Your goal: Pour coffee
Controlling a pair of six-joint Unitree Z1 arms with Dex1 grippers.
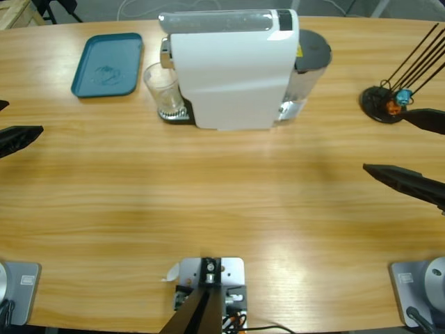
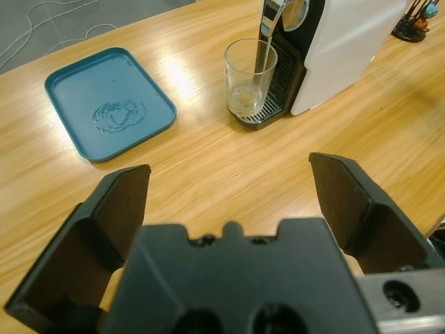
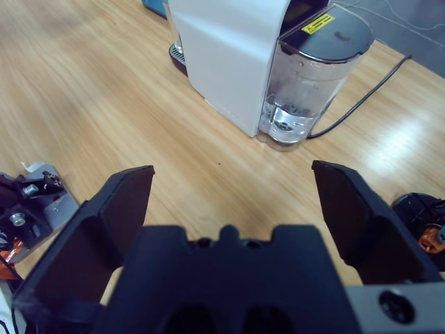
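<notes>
- The left gripper [image 2: 229, 202] hovers over bare wooden table [image 1: 229, 202], its jaws spread wide with nothing between them.
- Ahead of those jaws, well apart, a clear glass tumbler [image 2: 250, 78] stands upright on the drip tray [image 2: 263, 115] of a white capsule coffee machine [image 1: 233, 69], under its spout.
- The coffee [image 2: 245, 103] is a shallow pale layer at the bottom of that tumbler.
- Ahead and to the left of the left jaws, a teal tray [image 2: 110, 101] lies flat, apart from the tumbler.
- The right gripper [image 3: 233, 202] also holds its jaws wide apart, empty, above the table.
- Ahead of the right jaws is the machine's clear water tank [image 3: 309, 83], holding a little water, with a black cable [image 3: 365, 97] running off beside it.
- By the right jaw sits a black capsule stand [image 1: 386, 103].
</notes>
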